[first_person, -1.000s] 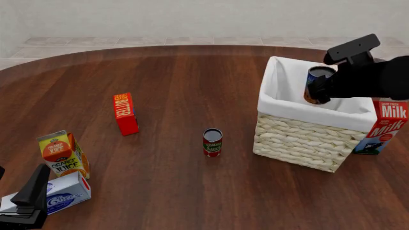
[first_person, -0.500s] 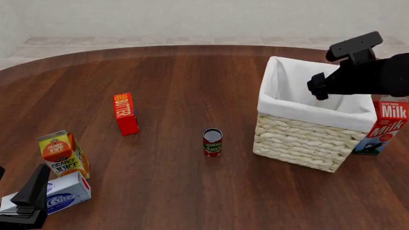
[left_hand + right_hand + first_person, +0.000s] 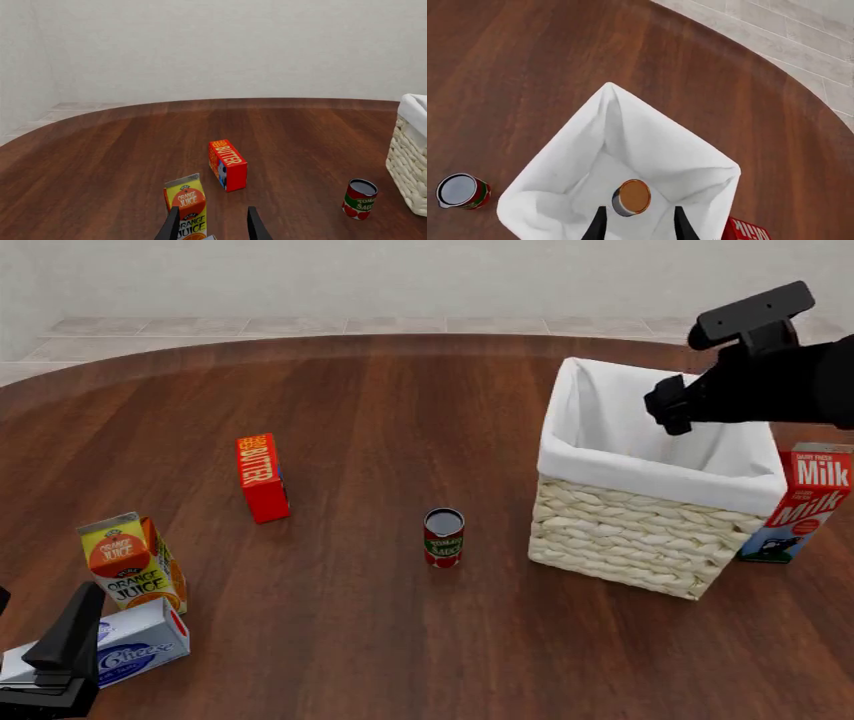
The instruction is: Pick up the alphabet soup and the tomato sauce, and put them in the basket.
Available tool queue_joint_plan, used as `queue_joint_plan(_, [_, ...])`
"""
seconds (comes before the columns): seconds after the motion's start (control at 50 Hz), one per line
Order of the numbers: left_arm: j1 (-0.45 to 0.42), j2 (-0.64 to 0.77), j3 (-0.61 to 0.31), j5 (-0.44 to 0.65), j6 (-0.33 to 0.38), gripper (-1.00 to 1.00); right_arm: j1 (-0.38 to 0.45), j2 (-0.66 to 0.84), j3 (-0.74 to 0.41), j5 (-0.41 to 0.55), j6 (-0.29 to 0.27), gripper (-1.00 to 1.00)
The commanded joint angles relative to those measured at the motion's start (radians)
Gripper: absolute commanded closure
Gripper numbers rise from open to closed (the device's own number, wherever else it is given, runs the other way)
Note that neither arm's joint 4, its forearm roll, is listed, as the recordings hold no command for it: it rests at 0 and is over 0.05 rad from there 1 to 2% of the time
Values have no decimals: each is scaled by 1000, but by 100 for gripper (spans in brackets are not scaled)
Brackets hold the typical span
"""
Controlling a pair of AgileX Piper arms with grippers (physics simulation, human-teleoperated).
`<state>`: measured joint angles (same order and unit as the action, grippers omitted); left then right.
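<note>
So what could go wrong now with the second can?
The tomato sauce can stands close to the basket, so an arm coming for it might bump the wicker wall. The soup can lies inside the basket already; a second can dropped from above may land on it.

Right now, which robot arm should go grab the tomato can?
Probably the right. Its gripper hangs open and empty above the basket, which stands right beside the tomato sauce. The left gripper sits at the near left corner by the orange juice carton.
</note>
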<state>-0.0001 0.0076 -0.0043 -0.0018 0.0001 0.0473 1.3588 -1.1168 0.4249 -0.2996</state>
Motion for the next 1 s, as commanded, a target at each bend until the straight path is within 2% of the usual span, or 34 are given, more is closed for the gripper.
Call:
queue_joint_plan(0.02, [0, 0, 0, 0, 0, -100, 26, -35, -29, 32, -5, -100])
queue_joint_plan(1.0, [0, 0, 0, 0, 0, -100, 224, -126, -144, 166, -53, -100])
